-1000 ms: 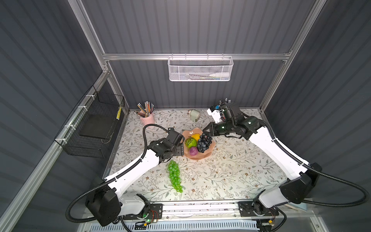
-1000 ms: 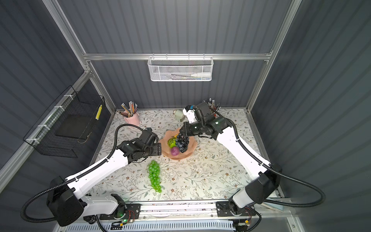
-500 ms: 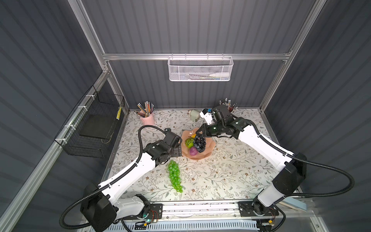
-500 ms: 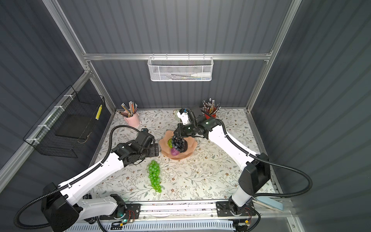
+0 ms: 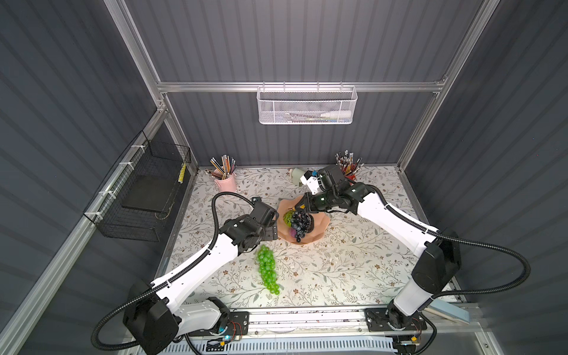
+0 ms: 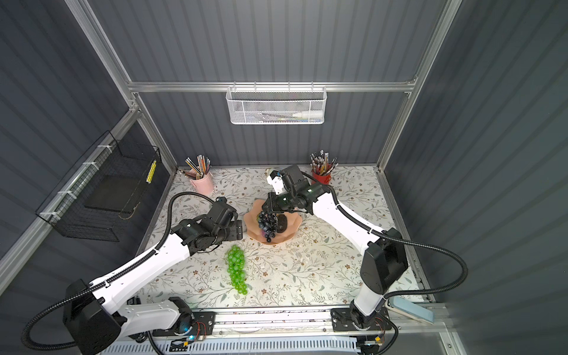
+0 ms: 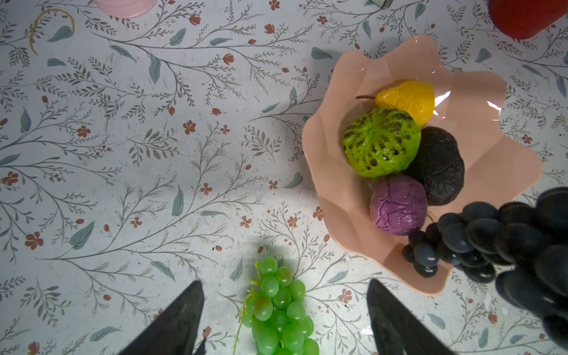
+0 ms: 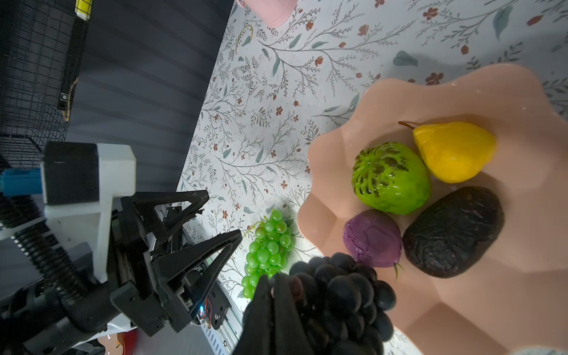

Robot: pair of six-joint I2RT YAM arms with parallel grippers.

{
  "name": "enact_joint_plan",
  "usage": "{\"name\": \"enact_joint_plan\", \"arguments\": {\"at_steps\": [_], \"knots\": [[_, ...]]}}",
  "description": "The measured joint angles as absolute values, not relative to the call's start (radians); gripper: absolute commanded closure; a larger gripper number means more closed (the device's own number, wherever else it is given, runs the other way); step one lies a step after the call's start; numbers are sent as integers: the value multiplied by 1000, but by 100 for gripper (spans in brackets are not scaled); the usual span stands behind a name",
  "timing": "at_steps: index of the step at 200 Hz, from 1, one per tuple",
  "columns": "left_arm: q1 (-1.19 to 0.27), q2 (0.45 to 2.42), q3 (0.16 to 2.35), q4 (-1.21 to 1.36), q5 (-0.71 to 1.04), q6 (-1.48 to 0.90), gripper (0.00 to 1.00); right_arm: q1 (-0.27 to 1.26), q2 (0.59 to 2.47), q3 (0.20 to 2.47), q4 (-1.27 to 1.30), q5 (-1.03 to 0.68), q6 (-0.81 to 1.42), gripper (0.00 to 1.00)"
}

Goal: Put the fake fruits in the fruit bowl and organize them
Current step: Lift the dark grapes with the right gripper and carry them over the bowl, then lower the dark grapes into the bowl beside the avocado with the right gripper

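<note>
Dangling from the clamped right end effector (image 5: 300, 210), the dark grape bunch (image 5: 298, 225) may spill over the fruit bowl (image 5: 323, 228) rim; left end effector (image 8: 219, 216) gapes empty.

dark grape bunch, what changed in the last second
The right gripper, jaws shut on the dark grape bunch, carried it leftward over the fruit bowl. The green grape bunch stayed on the table, and the left gripper stayed open beside it.

Right pincer (image 5: 299, 209) carried dark grapes (image 5: 298, 223) leftward across the bowl (image 5: 322, 229).
</note>
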State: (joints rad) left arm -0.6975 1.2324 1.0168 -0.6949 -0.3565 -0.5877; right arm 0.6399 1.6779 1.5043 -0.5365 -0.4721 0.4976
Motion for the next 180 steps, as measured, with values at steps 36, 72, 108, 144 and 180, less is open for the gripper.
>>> {"name": "enact_joint_plan", "arguments": {"at_steps": [36,72,108,144,180], "knots": [[-698,1232,1016,-694,-356,-588,16,604,1670,1423,-502,-483,497,100],[-698,1241,1016,-694,-356,-588,16,540,1665,1361,-482,-512,489,100],[-698,1270,1016,-694,-356,-588,16,508,1665,1360,-469,-528,471,100],[-698,1282,1016,-694,-355,-588,16,471,1665,1346,-460,-531,461,100],[-698,1293,1030,-695,-355,-588,16,442,1677,1343,-461,-513,439,100]]}}
